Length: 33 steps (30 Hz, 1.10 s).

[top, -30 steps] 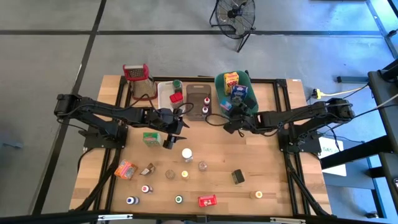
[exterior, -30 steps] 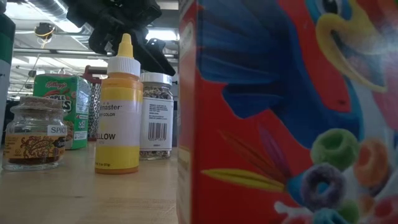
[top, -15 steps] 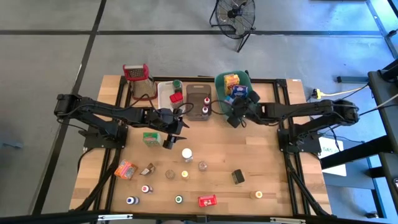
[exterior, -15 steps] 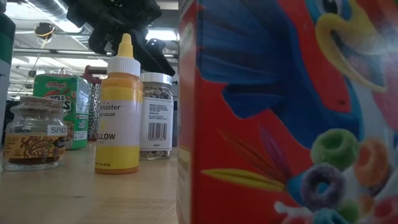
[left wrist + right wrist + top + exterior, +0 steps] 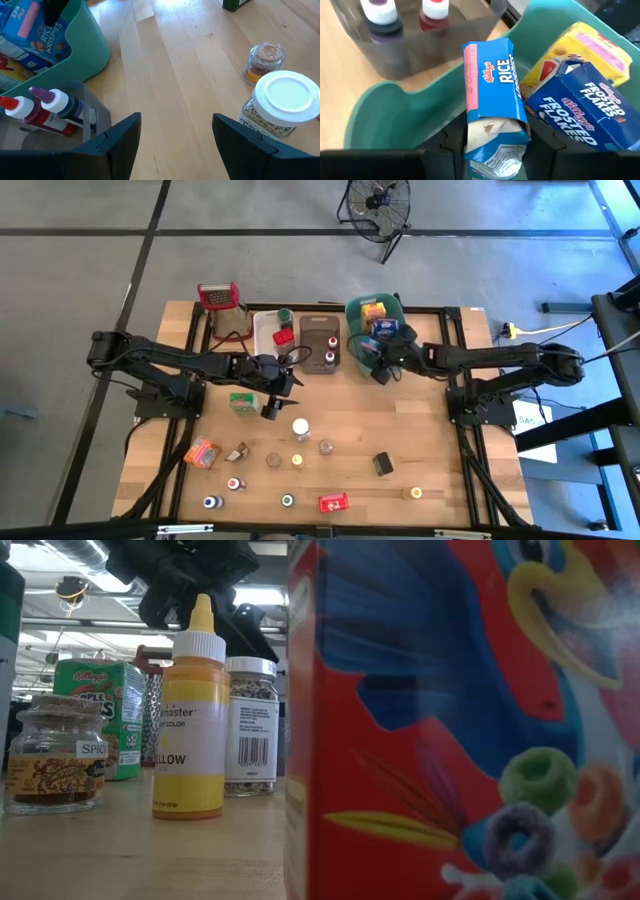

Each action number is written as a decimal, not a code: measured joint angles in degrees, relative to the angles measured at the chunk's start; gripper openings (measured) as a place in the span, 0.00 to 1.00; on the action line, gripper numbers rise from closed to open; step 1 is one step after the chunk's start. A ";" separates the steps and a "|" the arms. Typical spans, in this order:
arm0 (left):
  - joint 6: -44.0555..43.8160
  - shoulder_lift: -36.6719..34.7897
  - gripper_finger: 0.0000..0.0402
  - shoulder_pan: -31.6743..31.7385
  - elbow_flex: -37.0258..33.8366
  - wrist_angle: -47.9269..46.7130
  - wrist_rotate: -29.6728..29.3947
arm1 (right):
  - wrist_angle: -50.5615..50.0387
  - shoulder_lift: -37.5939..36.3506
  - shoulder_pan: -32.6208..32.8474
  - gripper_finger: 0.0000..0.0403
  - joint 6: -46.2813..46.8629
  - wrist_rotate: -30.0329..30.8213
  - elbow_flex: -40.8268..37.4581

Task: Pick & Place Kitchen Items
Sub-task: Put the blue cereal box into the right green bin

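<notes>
My right gripper (image 5: 377, 360) is shut on a small blue Rice Krispies box (image 5: 492, 95) at the near side of the teal bin (image 5: 352, 310). In the bin lie a blue Frosted Flakes box (image 5: 585, 112) and a yellow box (image 5: 594, 50). My left gripper (image 5: 175, 142) hangs open over bare wood left of the table's middle (image 5: 290, 376), with nothing between its fingers. A white-capped jar (image 5: 281, 102) and a small spice jar (image 5: 262, 57) stand on the table just to the near side of it. My right gripper pinches the Rice Krispies box between its two fingers at its crumpled end (image 5: 495, 150), one finger on each narrow side. The fingers slant down from the table's right side and lie along the box. The box sticks out ahead of them, over the teal bin's rim (image 5: 395, 100).
A brown bin with purple- and red-filled bottles (image 5: 320, 340), a white bin (image 5: 266, 330) and a steel grater (image 5: 220, 305) line the far edge. Several small jars, bottles and boxes are scattered over the near half, among them a green box (image 5: 242, 402) and a red box (image 5: 333, 502).
My right gripper has carried the Rice Krispies box toward the table's far edge, up to the teal bin, and its arm has swung that way and turned a little. The left arm has kept still.
</notes>
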 joint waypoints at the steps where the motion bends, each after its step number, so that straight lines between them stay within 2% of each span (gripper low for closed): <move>1: -0.29 0.00 0.60 0.00 0.00 0.02 -0.02 | 1.31 -0.91 -0.54 0.35 -0.32 -1.57 -1.01; 5: -0.41 0.00 0.60 -0.01 0.00 0.02 0.00 | 7.00 -5.02 -2.21 0.35 -2.23 -7.39 -4.97; 11: -0.79 0.00 0.60 -0.02 0.00 0.08 -0.02 | 7.25 -8.30 -5.13 0.36 0.22 -9.78 -7.90; 16: -0.79 0.00 0.60 0.00 0.00 0.17 -0.02 | 8.11 -8.44 -7.88 0.38 0.12 -15.30 -8.80; 25: -0.79 0.00 0.60 0.00 0.00 0.15 -0.02 | 7.93 -8.44 -11.36 0.49 0.46 -17.91 -9.09; 33: -0.79 0.00 0.60 0.00 0.00 0.15 -0.02 | 7.21 -8.44 -11.36 0.52 1.45 -16.96 -9.08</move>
